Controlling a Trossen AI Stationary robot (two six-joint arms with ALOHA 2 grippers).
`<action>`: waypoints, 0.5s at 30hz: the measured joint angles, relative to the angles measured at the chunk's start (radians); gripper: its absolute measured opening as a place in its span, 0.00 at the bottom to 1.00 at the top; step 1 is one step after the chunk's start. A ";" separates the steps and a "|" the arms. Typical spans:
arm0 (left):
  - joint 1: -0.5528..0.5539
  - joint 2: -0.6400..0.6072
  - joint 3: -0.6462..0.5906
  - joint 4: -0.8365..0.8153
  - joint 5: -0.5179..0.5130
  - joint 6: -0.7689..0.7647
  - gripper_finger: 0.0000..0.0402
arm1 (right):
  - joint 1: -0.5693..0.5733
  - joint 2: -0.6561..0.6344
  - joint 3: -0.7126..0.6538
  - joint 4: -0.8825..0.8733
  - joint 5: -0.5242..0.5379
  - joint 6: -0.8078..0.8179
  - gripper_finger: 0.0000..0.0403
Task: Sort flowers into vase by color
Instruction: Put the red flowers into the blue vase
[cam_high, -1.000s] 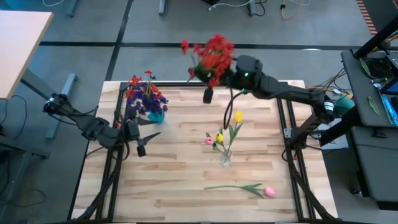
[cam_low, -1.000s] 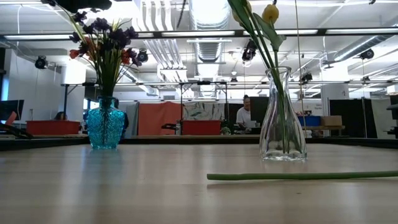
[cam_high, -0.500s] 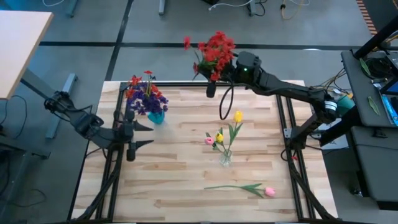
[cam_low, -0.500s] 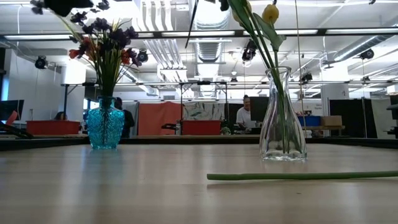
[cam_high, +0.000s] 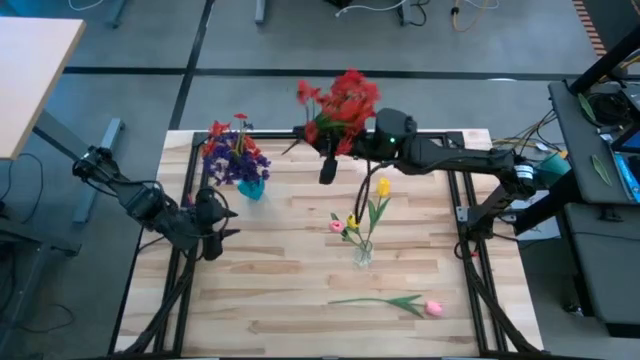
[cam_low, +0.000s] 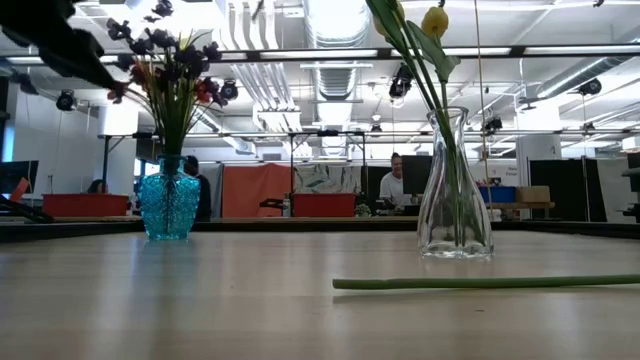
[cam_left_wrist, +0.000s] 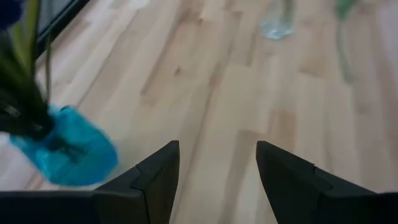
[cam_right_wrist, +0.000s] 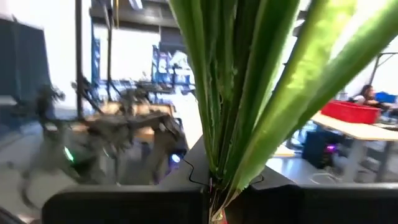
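- The flowers were split between several places: a red cluster of artificial blooms on bundled green stems (cam_high: 340, 98) was held above the far edge of the pale wooden slatted table (cam_high: 290, 290), pinched by the right gripper (cam_high: 345, 140), whose fingers were pressed together on the stems; the right wrist view showed those stems (cam_right_wrist: 236, 93) rising straight from the closed fingers.
- That bunch hung between the 2 vases, a carry height that I judged was meant to clear the rims before lowering.
- A blue textured glass vase (cam_high: 250, 186) near the far left already held purple and red blooms (cam_high: 232, 150), so it looked like the likely home for the red cluster.
- A clear glass vase (cam_high: 361, 254) at the table's middle held a yellow tulip-like bud (cam_high: 383, 187), with smaller yellow and pink buds low beside it.
- 1 pink bud on a long green stem (cam_high: 432, 308) lay flat on the near part of the table, not yet sorted.
- The left gripper (cam_high: 212, 236) waited near the blue vase, fingers spread and holding nothing, keeping out of the carrying arm's way.
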 joint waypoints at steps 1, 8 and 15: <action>0.000 -0.003 -0.013 -0.001 -0.007 -0.013 0.49 | 0.006 0.006 0.007 0.002 0.000 0.020 0.02; 0.000 -0.029 -0.110 0.001 -0.011 -0.058 0.48 | 0.055 0.121 0.070 -0.026 0.000 0.055 0.02; 0.000 -0.032 -0.152 0.034 0.110 -0.059 0.44 | 0.100 0.225 0.174 -0.038 0.000 0.032 0.02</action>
